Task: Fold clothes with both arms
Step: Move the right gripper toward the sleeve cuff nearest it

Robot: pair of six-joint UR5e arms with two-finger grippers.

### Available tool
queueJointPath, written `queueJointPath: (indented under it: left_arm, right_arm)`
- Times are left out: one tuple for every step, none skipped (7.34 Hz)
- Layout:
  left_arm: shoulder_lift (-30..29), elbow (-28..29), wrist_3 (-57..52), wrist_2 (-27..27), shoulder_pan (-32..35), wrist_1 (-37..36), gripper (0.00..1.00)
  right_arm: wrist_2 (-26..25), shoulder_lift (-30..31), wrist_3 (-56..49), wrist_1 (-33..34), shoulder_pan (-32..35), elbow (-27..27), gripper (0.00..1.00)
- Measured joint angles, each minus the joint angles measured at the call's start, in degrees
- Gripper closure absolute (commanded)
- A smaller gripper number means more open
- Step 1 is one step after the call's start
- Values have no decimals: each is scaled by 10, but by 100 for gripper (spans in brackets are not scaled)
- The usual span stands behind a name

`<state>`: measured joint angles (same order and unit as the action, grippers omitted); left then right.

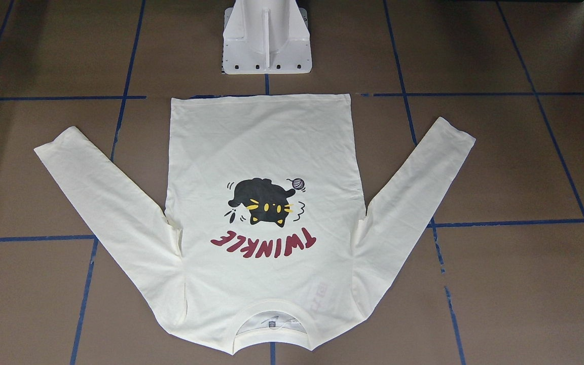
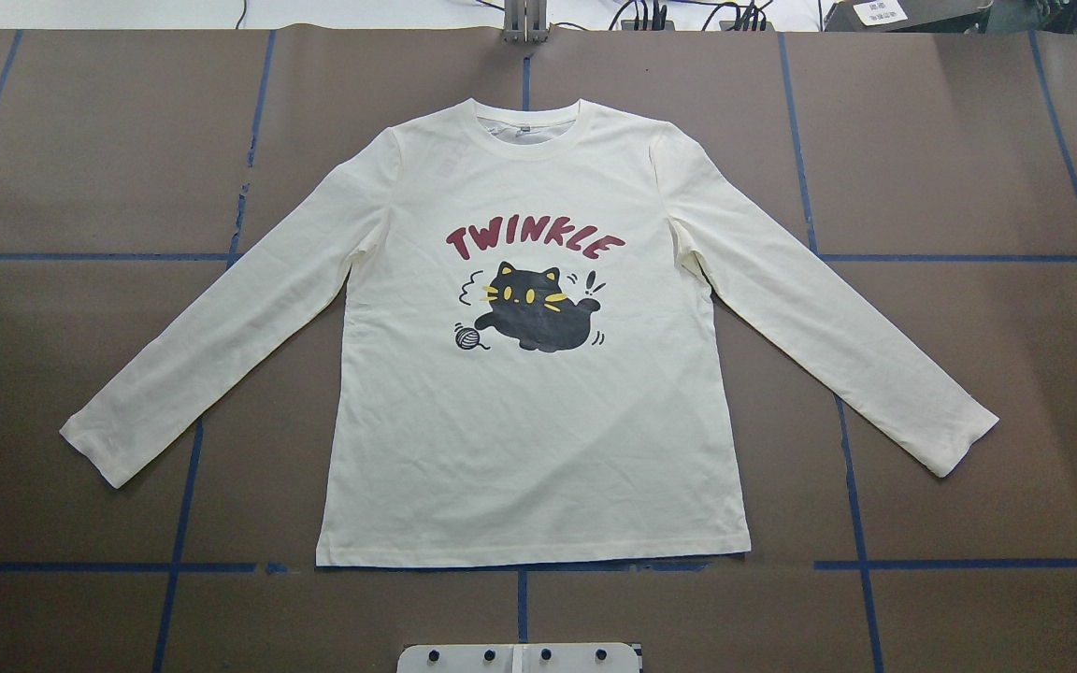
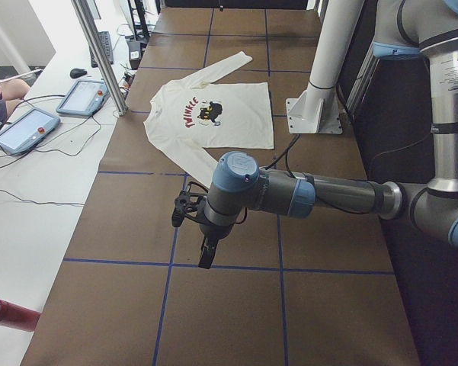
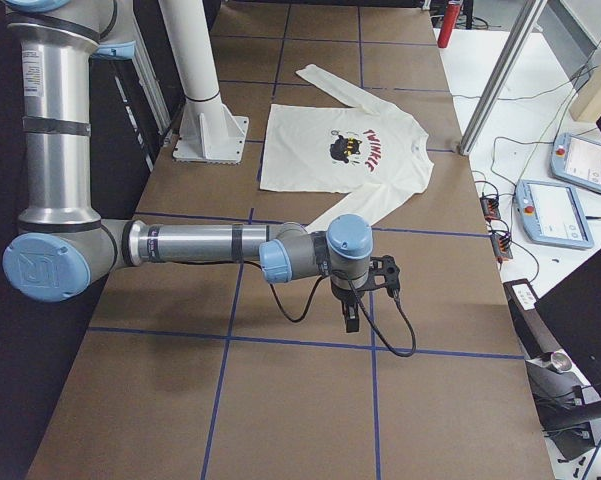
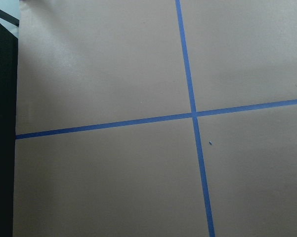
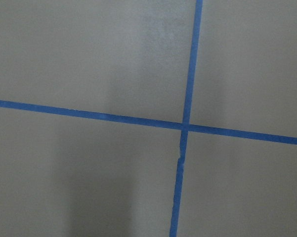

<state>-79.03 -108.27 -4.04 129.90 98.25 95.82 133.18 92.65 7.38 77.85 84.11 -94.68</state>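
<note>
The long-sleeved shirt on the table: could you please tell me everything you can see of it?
The shirt is cream-white, cotton-looking and long-sleeved, lying flat, unfolded, print up on the brown table. Its ribbed neckline points away from the robot; its hem lies near the white pedestal base. Both sleeves spread outward, slanting toward the hem side. Dark-red TWINKLE lettering arcs above a black cat beside a yarn ball. It covers blue tape lines; only the table touches it.

The cream-white long-sleeved cotton shirt (image 2: 538,449) bears the word "TWINKLE" (image 2: 535,243) in dark-red capitals, arched above its black cat print (image 2: 538,318); the small grey neck label (image 2: 525,130) is too small to read.
</note>
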Motion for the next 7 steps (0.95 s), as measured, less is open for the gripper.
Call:
queueJointPath:
  left_arm:
    - [-2, 2, 0, 5, -3, 2, 0]
    - [-2, 6, 2, 21, -9, 3, 0]
    - [-2, 11, 6, 42, -13, 3, 0]
    - [-4, 16, 7, 56, -15, 5, 0]
    - [-8, 18, 7, 62, -15, 6, 0]
    - [-12, 19, 6, 65, -16, 7, 0]
    - [-13, 20, 5, 66, -16, 7, 0]
  right_arm:
    - [0, 2, 57, -36, -30, -3, 0]
    - [-3, 7, 145, -91, -74, -8, 0]
    - [-13, 18, 232, -157, -122, -14, 0]
    - [-31, 36, 290, -203, -165, -27, 0]
    - [-45, 57, 319, -223, -199, -47, 0]
    - [-51, 77, 332, -230, -221, -65, 0]
    - [-54, 92, 338, -232, -241, -79, 0]
